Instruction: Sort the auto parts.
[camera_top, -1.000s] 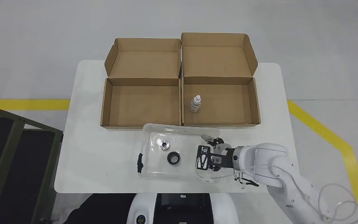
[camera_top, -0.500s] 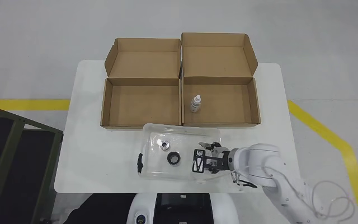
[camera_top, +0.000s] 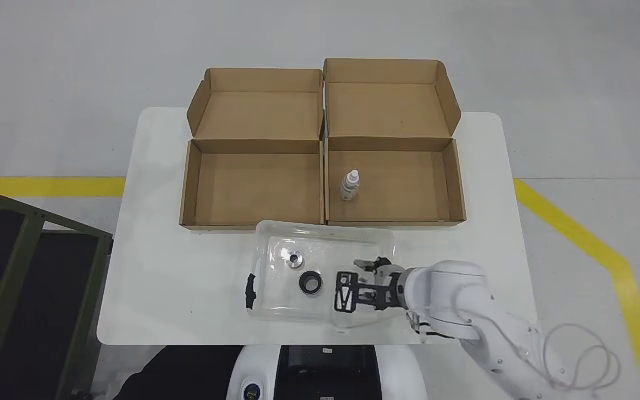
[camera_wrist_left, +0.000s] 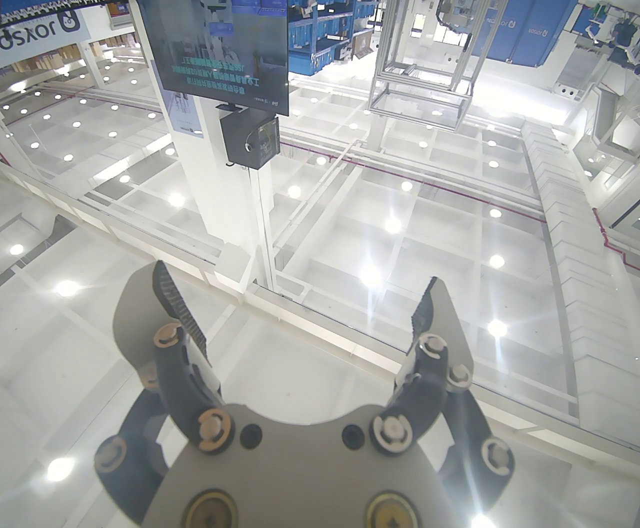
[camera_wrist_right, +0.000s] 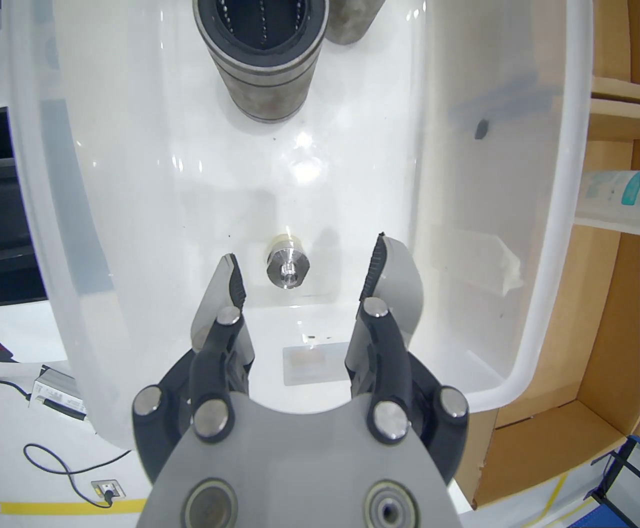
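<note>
A clear plastic bin (camera_top: 300, 227) at the table's front holds the parts. In the right wrist view a small silver fitting (camera_wrist_right: 286, 266) lies on the bin floor, between and just beyond the tips of my open right gripper (camera_wrist_right: 306, 255). Farther on stand a ribbed cylindrical bearing (camera_wrist_right: 265, 55) and a grey metal part (camera_wrist_right: 352, 20). From above, my right gripper (camera_top: 345, 292) is still high over the bin floor, right of the bearing (camera_top: 312, 284) and the silver part (camera_top: 292, 258). My left gripper (camera_wrist_left: 295, 305) is open and empty, pointing at the ceiling.
Two open cardboard boxes stand side by side behind the bin: the left box (camera_top: 252, 190) has nothing in it, the right box (camera_top: 400, 205) holds a small white bottle (camera_top: 349, 183). The bin wall (camera_wrist_right: 550, 250) rises close beside my right gripper.
My right gripper has come down a little and partly closed. The parts and boxes have stayed put.
</note>
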